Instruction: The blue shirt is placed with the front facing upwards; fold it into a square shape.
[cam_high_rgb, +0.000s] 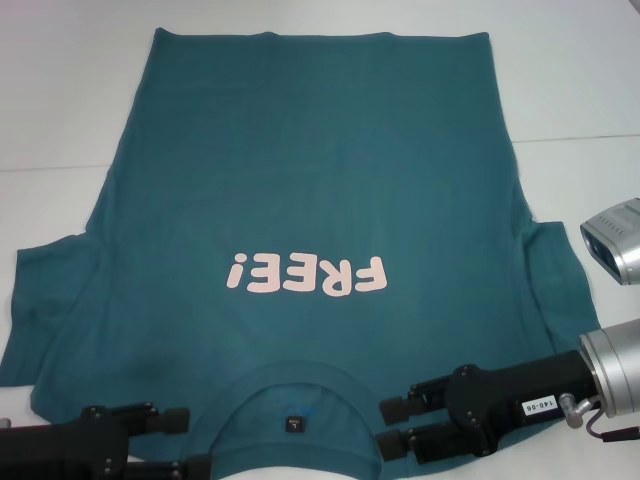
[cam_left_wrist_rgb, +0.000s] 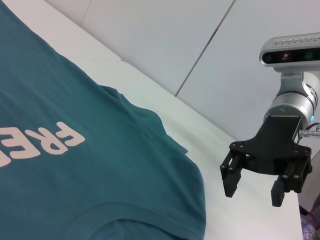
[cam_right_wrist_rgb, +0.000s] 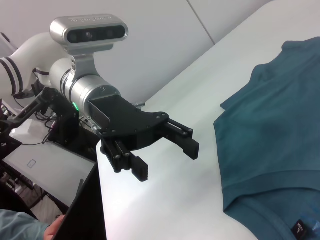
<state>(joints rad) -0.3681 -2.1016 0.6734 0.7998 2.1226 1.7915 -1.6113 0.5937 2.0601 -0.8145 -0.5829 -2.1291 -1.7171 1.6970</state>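
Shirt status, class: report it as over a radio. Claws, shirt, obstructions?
Left claw open, right claw open, both near collar end, holding nothing. Shirt flat, print up, unfolded. Nothing on it.

Item: the blue shirt (cam_high_rgb: 310, 190), teal-blue, short-sleeved.
Print: pale pink "FREE!" on the chest, facing up.
Collar: round, ribbed, small dark neck tag, nearest the robot.
Pose: spread flat, sleeves out sideways, hem at the far side; apparently unfolded.
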